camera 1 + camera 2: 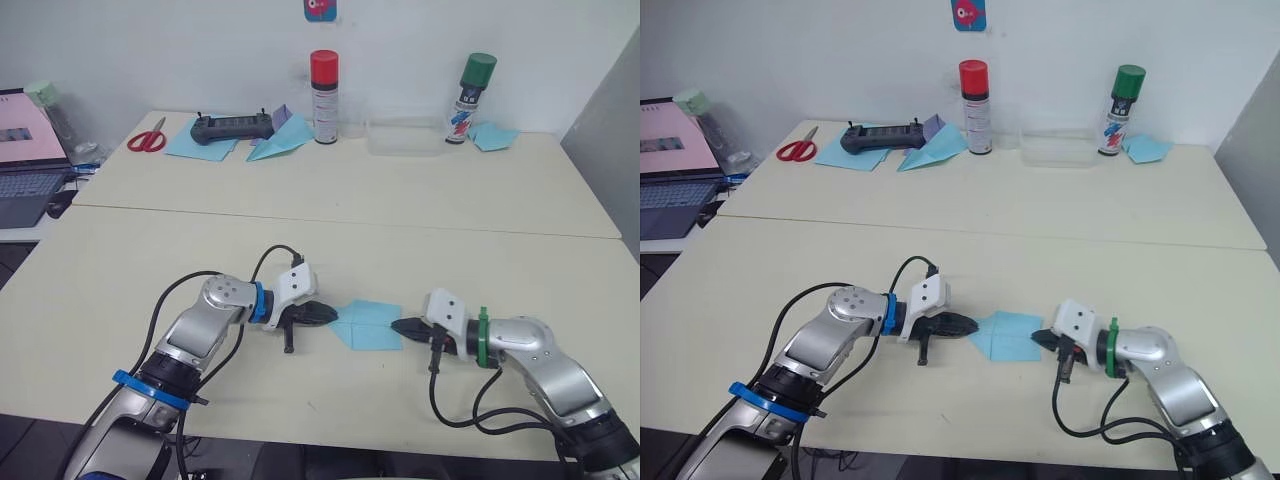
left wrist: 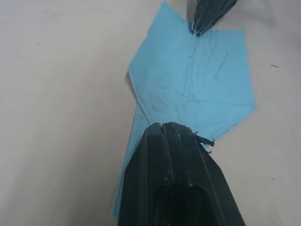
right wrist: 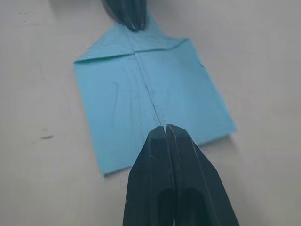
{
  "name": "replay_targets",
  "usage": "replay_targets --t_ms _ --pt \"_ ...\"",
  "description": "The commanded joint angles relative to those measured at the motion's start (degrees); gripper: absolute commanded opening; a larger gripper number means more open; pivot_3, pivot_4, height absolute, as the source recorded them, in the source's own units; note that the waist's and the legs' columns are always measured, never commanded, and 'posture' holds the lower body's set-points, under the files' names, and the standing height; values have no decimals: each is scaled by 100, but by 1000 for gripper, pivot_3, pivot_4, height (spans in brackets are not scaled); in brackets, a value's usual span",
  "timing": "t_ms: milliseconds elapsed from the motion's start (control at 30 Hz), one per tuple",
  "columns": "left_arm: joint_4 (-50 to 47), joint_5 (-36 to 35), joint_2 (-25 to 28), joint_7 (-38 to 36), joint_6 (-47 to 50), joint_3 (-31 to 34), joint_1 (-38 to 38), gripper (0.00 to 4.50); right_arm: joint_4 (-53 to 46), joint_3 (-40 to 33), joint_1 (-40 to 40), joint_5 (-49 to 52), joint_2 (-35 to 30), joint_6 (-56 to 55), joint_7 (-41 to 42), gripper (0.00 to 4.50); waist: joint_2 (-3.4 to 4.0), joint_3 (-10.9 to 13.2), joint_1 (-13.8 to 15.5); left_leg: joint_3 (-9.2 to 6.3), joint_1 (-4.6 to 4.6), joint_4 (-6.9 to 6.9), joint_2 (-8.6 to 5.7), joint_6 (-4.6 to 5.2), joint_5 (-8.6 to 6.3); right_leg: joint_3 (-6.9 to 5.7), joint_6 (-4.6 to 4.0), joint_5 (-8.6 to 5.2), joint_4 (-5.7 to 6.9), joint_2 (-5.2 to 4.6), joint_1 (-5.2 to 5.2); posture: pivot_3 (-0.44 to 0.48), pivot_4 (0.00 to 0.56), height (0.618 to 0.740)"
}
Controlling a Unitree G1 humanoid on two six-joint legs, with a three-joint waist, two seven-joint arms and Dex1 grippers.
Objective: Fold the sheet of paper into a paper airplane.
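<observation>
The sheet of paper (image 1: 368, 324) lay flat on the near table (image 1: 120, 270), between the two grippers, with its corners on the left side already turned in to a point and a centre crease visible. The left gripper (image 1: 322, 314) had its fingers closed together, tips resting on that pointed end. The right gripper (image 1: 405, 327) likewise had its fingers pressed together, tips at the square edge opposite. Judged stage: early, nose folds made, wings not yet formed. The next move would call for one gripper to pin the paper while the other lifted an edge along the centre crease. Well apart on the far table stood scissors (image 1: 147, 139), a black controller (image 1: 232, 126) on blue sheets, a blue dart-shaped plane (image 1: 280, 146) and two spray cans (image 1: 324, 97); nothing obstructed the work.
</observation>
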Motion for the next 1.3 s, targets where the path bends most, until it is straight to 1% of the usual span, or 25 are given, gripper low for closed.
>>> replay_targets --t_ms 33,133,267,367,467,533,600,767,833,933,1033,1100,1300 --pt "252 336 89 36 88 -190 140 0 -244 -453 168 297 -98 223 -71 22 0 0 -2 1 0 -1 0 0 0 0 0 0 0 0 0 0 150 740" --pt "248 327 107 5 82 -181 126 0 -573 -598 129 855 160 321 36 22 0 1 -11 1 0 -3 2 0 0 0 -2 -1 0 1 -3 0 150 740" --pt "269 355 115 11 39 -194 97 0 -725 -390 -48 1014 456 436 -35 22 0 2 -21 1 -1 -6 5 0 0 -2 -2 -1 1 3 -4 0 150 740" --pt "251 357 113 11 37 -211 91 0 -428 108 -241 478 611 283 -223 22 -1 2 -17 1 -2 -5 4 0 0 0 -2 -1 -1 3 -6 0 150 740" --pt "180 343 112 0 62 -220 85 0 112 558 -463 -67 730 129 -446 22 0 2 -9 1 -2 -7 4 0 0 -2 -4 -2 -1 3 -11 0 150 740" --pt "98 353 136 0 25 -202 47 0 408 743 -531 -324 764 64 -549 22 0 2 -9 2 -4 -7 3 0 0 0 -4 -2 -1 2 -12 0 150 740" --pt "-121 227 114 -5 168 -101 -51 0 534 804 -536 -419 777 1 -581 22 -1 1 -11 4 -2 -8 4 0 0 -1 -3 -2 -1 2 -9 0 150 740" --pt "-729 -254 -239 135 688 175 -215 0 562 807 -472 -445 751 -51 -532 22 -7 5 -17 4 -4 -5 7 0 0 -1 -3 -1 0 4 -10 0 150 740" --pt "-736 -219 -352 222 707 133 -173 0 584 802 -462 -454 738 -92 -521 22 -11 7 -22 4 -6 -5 7 0 0 -1 -1 -1 0 4 -11 0 150 740" --pt "-607 -34 -376 251 607 -47 2 0 612 773 -484 -452 726 -108 -530 22 -10 7 -27 4 -7 -14 7 0 0 -3 14 8 0 5 -16 0 150 740" --pt "-346 334 -272 381 293 -203 184 0 575 736 -490 -406 733 -60 -553 22 -11 7 -37 4 -6 -34 6 0 0 -2 25 14 -1 5 -22 0 150 740" --pt "-203 460 -119 380 136 -189 330 0 512 726 -478 -376 736 -3 -558 22 -14 4 -38 3 -2 -42 8 -1 0 -6 22 13 -2 5 -21 0 150 740" --pt "-67 383 322 400 7 167 603 0 456 696 -445 -366 716 50 -563 22 -18 -10 -62 5 10 -57 11 -1 1 -5 7 4 -2 5 -19 0 150 740"
